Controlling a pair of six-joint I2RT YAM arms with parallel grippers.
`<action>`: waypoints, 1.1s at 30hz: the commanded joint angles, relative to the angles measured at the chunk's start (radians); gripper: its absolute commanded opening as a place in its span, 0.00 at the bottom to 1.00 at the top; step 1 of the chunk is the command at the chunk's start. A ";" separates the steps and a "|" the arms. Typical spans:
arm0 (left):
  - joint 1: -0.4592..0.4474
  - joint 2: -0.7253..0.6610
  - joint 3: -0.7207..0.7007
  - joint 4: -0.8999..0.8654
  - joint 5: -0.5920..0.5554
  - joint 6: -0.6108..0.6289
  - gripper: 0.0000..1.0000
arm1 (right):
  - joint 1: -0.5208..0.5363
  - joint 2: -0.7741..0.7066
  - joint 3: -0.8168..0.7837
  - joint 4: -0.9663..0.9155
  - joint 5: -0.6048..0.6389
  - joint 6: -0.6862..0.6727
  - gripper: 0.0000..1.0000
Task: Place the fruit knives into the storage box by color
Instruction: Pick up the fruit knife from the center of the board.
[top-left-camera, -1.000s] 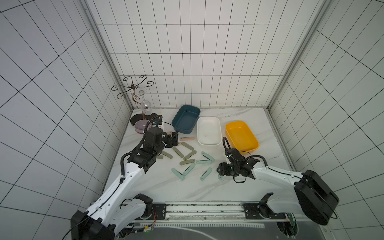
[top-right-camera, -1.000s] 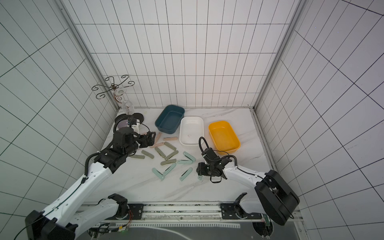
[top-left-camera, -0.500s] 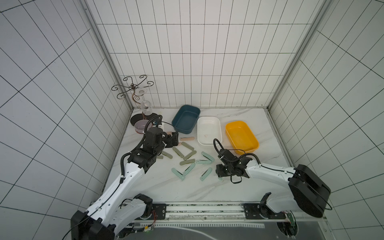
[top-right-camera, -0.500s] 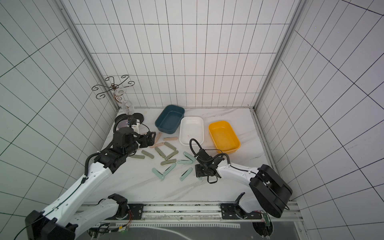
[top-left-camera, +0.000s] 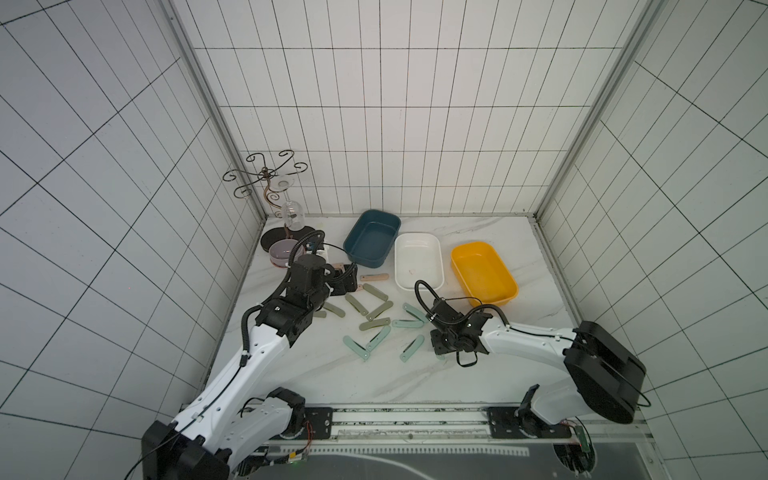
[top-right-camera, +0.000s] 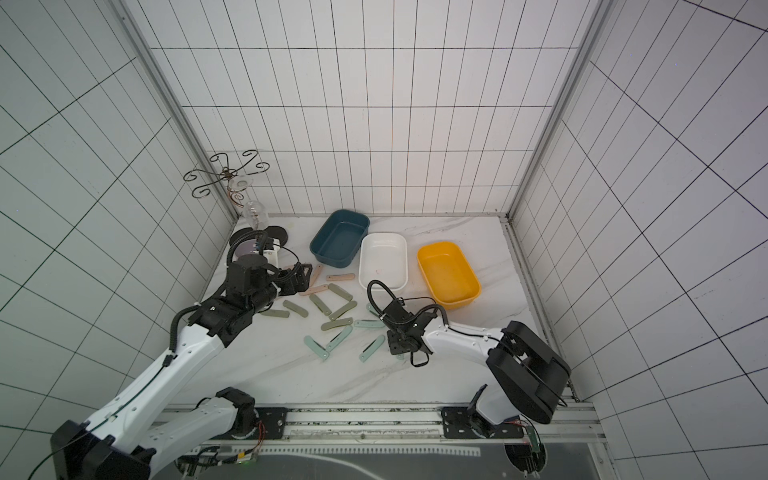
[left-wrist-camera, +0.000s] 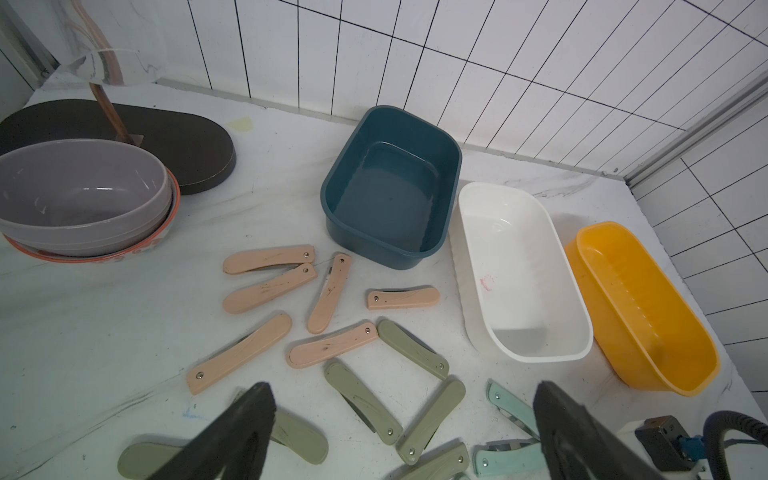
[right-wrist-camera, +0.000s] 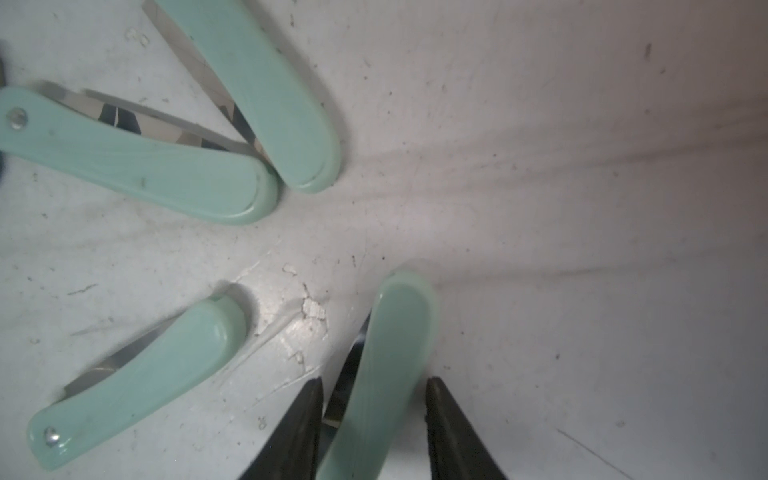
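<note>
Between the jaws of the right claw (right-wrist-camera: 374, 379) lies a half-cropped mint knife (right-wrist-camera: 401, 324), grip unclear; the left claw (left-wrist-camera: 403, 388) gapes wide.

This was a robot test cell rather than a lived-in room. White tiled walls (top-left-camera: 395, 124) with aluminium corner posts (top-left-camera: 210, 104) boxed in a marble-patterned tabletop (top-left-camera: 332, 382), and two white robot arms (top-left-camera: 249, 365) were bolted to a metal rail (top-left-camera: 415, 424) along its front. A wine-glass rack (top-left-camera: 264, 172), stacked bowls (left-wrist-camera: 83, 195) and three plastic tubs (top-left-camera: 417, 237) gave it a kitchen-like dressing.
</note>
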 joint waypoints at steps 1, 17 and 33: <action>-0.006 -0.011 -0.009 0.021 0.003 -0.013 0.97 | 0.011 0.035 0.034 -0.049 -0.006 0.004 0.37; -0.006 -0.010 -0.009 0.026 0.006 -0.014 0.97 | 0.011 0.081 0.058 -0.010 0.014 0.013 0.40; -0.008 -0.008 -0.007 0.030 0.009 -0.020 0.97 | 0.011 0.057 0.057 -0.003 0.065 0.006 0.26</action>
